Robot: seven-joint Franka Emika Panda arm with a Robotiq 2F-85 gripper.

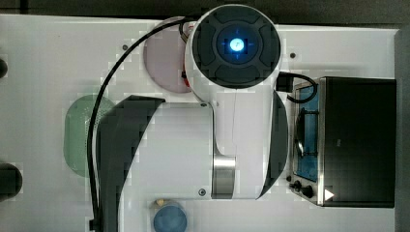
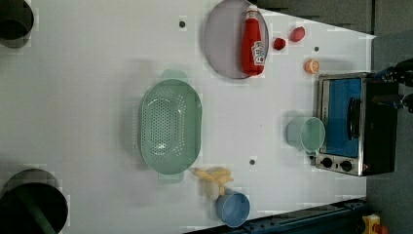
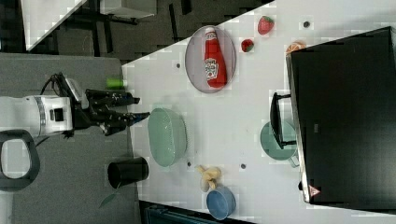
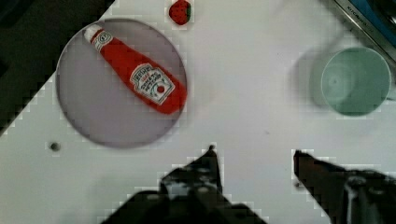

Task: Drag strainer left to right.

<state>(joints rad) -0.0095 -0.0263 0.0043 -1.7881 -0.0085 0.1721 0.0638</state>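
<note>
The strainer (image 2: pixel 169 126) is placed upright on the white table (image 2: pixel 87 73), with the plate (image 2: pixel 221 44) at about two o'clock in the left view, so free surface is left beside it for dragging. The gripper (image 3: pixel 133 108) is seen released, its jaws apart and nothing held. In the right view it is kept at nine o'clock of the strainer, well apart from the table, with the arm bent.

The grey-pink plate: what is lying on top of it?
A red ketchup bottle lies on its side on the plate, its white cap toward the rim. The part of the plate under the bottle is covered and cannot be seen.
</note>
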